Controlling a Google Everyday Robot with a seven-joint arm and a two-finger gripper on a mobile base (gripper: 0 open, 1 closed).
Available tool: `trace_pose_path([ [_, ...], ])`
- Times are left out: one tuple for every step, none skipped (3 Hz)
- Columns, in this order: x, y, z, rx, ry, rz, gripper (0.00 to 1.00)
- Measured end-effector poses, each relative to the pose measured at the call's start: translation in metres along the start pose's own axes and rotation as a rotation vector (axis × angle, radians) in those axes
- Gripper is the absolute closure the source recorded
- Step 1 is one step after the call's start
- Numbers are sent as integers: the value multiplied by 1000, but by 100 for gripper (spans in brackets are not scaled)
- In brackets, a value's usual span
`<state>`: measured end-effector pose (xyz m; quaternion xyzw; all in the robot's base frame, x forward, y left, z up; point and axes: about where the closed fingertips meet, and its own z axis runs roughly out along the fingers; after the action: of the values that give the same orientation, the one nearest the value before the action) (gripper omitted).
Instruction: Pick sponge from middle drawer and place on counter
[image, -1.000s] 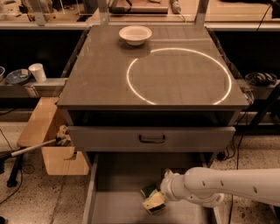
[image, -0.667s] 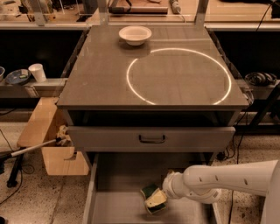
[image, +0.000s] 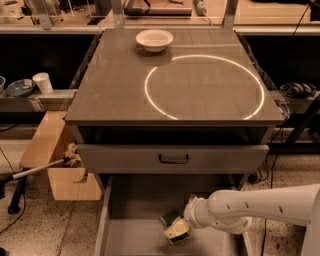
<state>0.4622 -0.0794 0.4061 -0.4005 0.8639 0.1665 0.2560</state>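
The sponge, dark green on top with tan-yellow foam below, sits tilted on the floor of the open middle drawer near its centre. My gripper reaches in from the right on a white arm and is at the sponge's right side, touching it. The counter lies above, grey-brown, with a bright white ring on its right half.
A white bowl stands at the counter's back. A closed drawer front with a black handle sits just above the open drawer. A wooden box stands to the left on the floor; a white cup rests on a side shelf.
The arm has moved slightly lower into the drawer and the sponge has stayed where it was.
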Motion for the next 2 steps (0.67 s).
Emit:
trace_pose_path([
  [-3,15,8,-31,-1,-22,0],
  [-3,15,8,-32,-1,-22,0],
])
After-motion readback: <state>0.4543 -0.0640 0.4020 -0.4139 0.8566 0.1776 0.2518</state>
